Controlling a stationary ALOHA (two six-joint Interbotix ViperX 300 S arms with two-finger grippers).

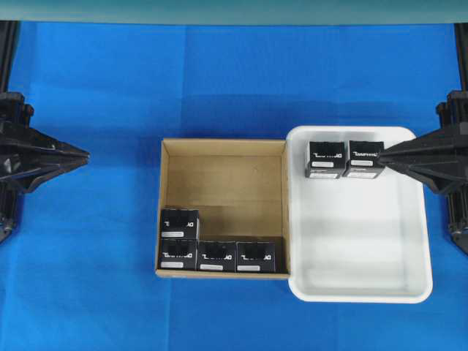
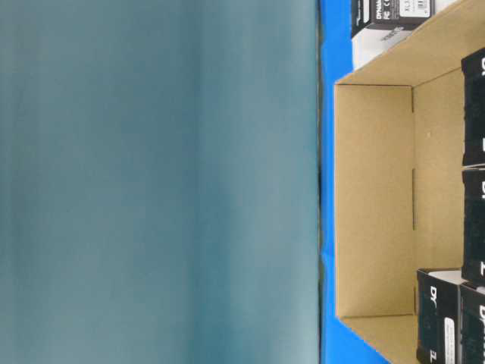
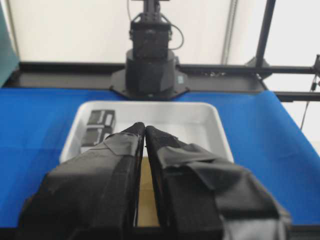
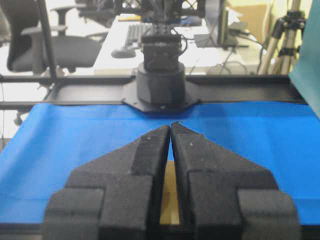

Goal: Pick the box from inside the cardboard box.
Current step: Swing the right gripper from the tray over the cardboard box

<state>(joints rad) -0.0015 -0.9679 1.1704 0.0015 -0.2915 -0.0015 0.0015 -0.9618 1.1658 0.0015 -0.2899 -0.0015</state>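
While four black boxes (image 1: 179,223) remained in the cardboard box (image 1: 223,164) | two lay in the adjoining white tray (image 1: 409,241) | left gripper (image 1: 86,154) and right gripper (image 1: 382,153) both closed, empty, well off either side.

Arms: both cut off by the overhead view's side edges.
Black boxes (image 2: 476,227): cropped by the right edge at table level; lettering only partly readable.
Cardboard box (image 3: 146,190): mostly hidden behind the left gripper (image 3: 145,129) in its wrist view.
Label strips (image 1: 172,265): print too small to read.
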